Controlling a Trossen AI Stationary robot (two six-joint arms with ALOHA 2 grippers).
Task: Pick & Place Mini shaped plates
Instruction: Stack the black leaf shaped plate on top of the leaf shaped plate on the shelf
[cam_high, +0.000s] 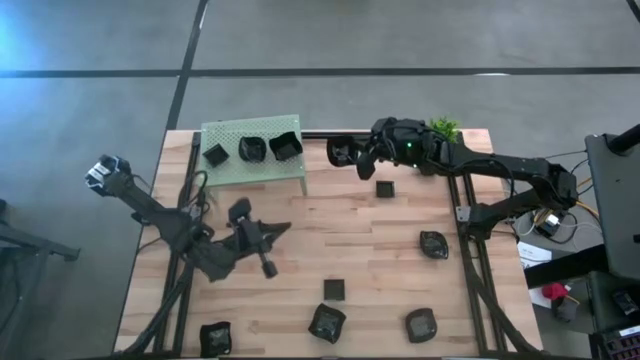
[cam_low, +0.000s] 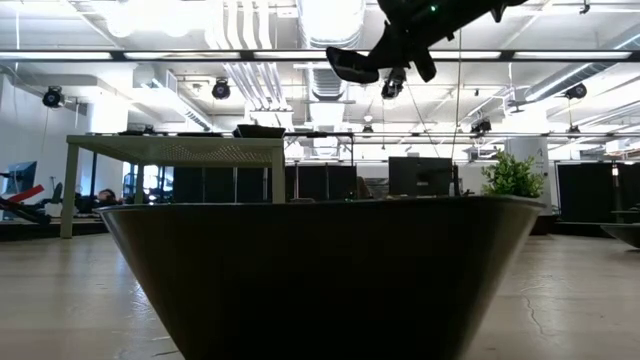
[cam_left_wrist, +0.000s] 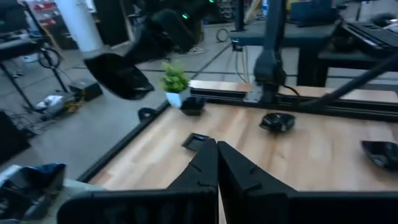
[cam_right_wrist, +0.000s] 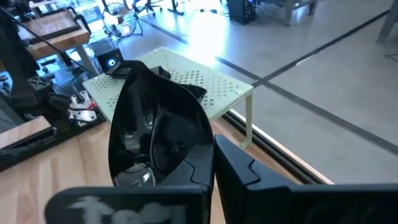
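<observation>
Mini shaped plates — three (cam_high: 251, 148) already sit on the green platform (cam_high: 228, 171), one more is pinched in my right gripper (cam_high: 352, 152), held up in the air just beside the platform's near-right corner. Still to go on the tabletop (cam_high: 370, 250): one small square plate (cam_high: 384, 187) near my right arm, one beside the potted plant, a round one (cam_high: 433, 244) toward the right rail, and four along the front edge. My left gripper (cam_high: 267, 263) is moving high above the tabletop, fingers pressed together, empty. Roughly a third done, I'd judge — drop comes next.
</observation>
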